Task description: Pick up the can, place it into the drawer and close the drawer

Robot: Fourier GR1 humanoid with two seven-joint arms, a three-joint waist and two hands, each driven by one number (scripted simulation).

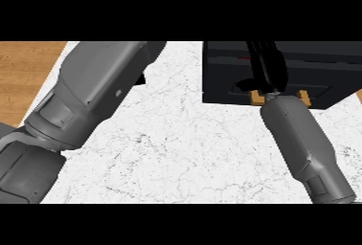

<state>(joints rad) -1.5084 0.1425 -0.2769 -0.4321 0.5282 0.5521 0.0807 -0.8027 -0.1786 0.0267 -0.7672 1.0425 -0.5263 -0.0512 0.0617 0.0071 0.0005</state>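
My right hand [265,67] reaches over the dark drawer [226,72] at the counter's [184,143] far edge, its black fingers stretched along the drawer's top above the tan handle [305,97]. I judge this to be the placing or closing step; which of the two I cannot say, because the can is not visible anywhere: it may lie hidden under my hand or already inside. The fingers merge with the dark drawer, so I cannot tell how wide the hand stands or whether it holds anything. If the can is in, the next move calls for a straight push on the drawer front. My left forearm [92,95] crosses the counter's left side; its hand is out of view.
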